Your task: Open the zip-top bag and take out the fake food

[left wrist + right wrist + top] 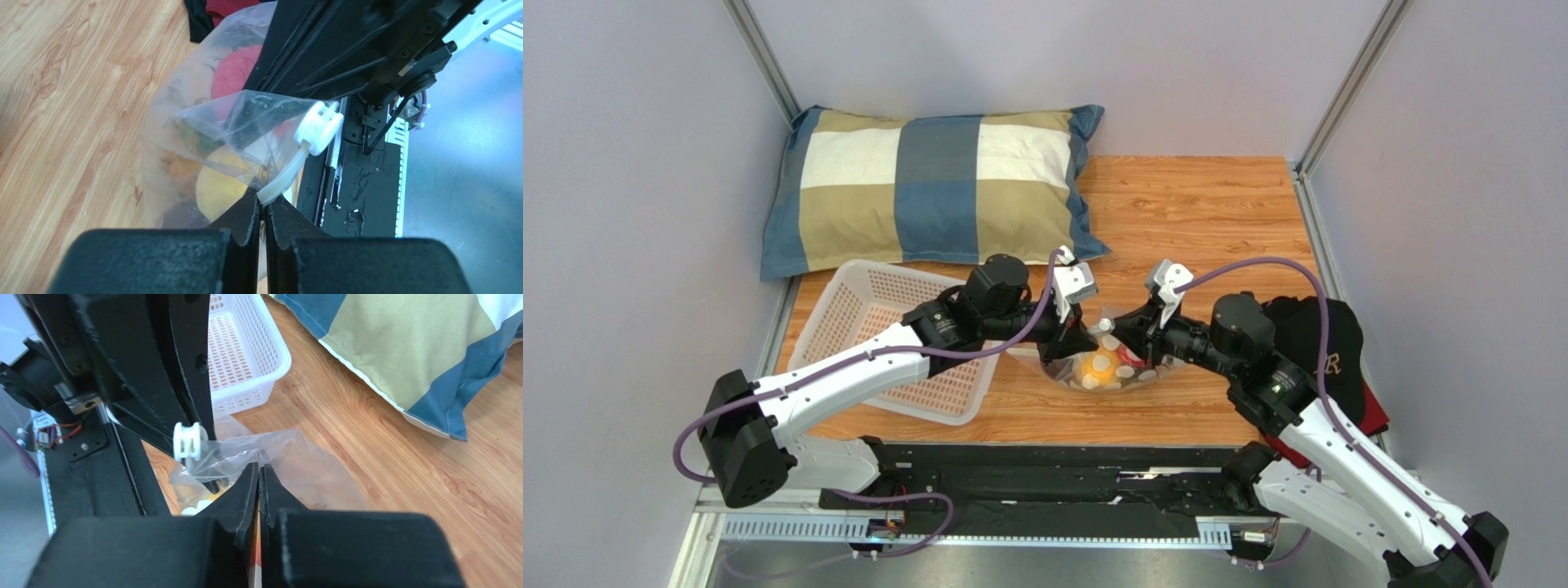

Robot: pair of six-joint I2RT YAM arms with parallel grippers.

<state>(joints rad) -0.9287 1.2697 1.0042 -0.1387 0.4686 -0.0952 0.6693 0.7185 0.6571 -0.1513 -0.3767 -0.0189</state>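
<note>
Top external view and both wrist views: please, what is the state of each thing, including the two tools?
zip-top bag: held at its top between both tools; whether it is zipped or open cannot be told.
slider: on the zip strip, between the tools.
fake food: inside the bag.
left tool: shut on the bag's white zip strip.
right tool: shut on the bag's clear plastic.
white basket: upright.
</note>
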